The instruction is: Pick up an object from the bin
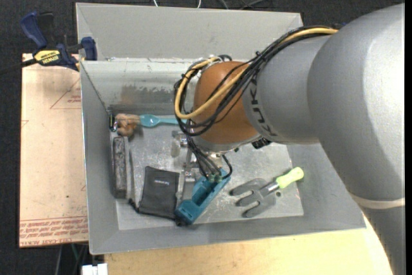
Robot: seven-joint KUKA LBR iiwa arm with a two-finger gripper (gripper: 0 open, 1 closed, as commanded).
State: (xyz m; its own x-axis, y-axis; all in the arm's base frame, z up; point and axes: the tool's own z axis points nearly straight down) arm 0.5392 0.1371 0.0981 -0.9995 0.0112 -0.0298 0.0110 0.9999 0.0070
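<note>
My gripper (187, 163) reaches down into the middle of the bin from under the orange cover. Just below it lies a teal plastic tool (201, 198), slanting toward the bin's front. To the tool's left a flat black pouch (158, 189) rests on the floor, touching the tool's lower end. I see nothing held in the gripper.
A grey fork-shaped tool with a yellow-green handle (267, 189) lies at the front right. A turquoise spoon (152, 120) and a small brown toy (127, 125) sit at the back left. A long dark bar (120, 165) runs along the left wall. The arm covers the bin's right back.
</note>
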